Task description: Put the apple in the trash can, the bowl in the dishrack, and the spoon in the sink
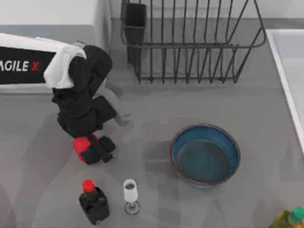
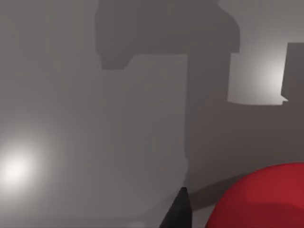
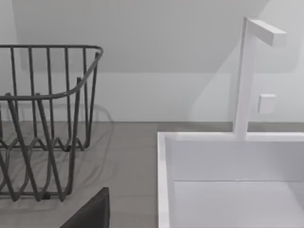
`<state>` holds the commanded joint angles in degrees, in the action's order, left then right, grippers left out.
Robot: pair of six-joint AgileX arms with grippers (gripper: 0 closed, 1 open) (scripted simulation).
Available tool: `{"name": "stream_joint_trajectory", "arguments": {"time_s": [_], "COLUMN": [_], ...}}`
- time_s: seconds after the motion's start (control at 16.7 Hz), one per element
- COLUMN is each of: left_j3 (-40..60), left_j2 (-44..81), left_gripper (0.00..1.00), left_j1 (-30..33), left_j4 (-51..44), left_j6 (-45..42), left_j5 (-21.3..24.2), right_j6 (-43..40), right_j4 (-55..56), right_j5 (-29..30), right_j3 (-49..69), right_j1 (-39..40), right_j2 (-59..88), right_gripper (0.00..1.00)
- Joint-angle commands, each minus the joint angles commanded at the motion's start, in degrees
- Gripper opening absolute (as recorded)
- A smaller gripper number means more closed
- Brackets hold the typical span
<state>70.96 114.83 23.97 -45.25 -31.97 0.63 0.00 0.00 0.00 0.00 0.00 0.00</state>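
The red apple (image 1: 80,144) is held over the grey table at the left, and it bulges into the left wrist view (image 2: 266,199). My left gripper (image 1: 99,151) is closed on it, with one dark fingertip (image 2: 178,211) showing beside the apple. The blue bowl (image 1: 205,154) stands upright right of centre, with nothing in it. The black wire dishrack (image 1: 190,45) (image 3: 47,95) is at the back, and the white sink (image 1: 285,61) (image 3: 164,180) is at the right edge. A dark part of my right gripper's finger (image 3: 90,211) shows near the sink. The spoon and the trash can are out of view.
A black bottle with a red cap (image 1: 93,202) and a small wine glass (image 1: 130,194) stand just in front of the apple. A yellow-green bottle (image 1: 287,218) sits at the front right corner. A white faucet (image 3: 244,76) rises behind the sink.
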Motion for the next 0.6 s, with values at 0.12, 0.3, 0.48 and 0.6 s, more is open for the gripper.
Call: {"name": "stream_joint_trajectory", "arguments": {"time_s": [0.12,0.3,0.48,0.6], "left_j3": [0.88,4.97,9.89,12.62], "left_j2": [-0.21,-1.87,-4.44,-6.16], "left_gripper": [0.0,0.0,0.0,0.0], "left_j1": [0.15,0.21,0.2,0.2], "left_j4": [-0.95,-6.72,-15.33,-19.46], "left_j6": [-0.14,-0.12,0.03,0.14], "left_j5": [0.0,-0.01,-0.03,-0.04], "right_j6": [0.0,0.0,0.0,0.0], "right_j4": [0.0,0.0,0.0,0.0], "right_j5": [0.0,0.0,0.0,0.0], "right_j3": [0.0,0.0,0.0,0.0], "right_j1": [0.0,0.0,0.0,0.0], "right_j2": [0.0,0.0,0.0,0.0], "right_gripper": [1.0,1.0,1.0,1.0]}}
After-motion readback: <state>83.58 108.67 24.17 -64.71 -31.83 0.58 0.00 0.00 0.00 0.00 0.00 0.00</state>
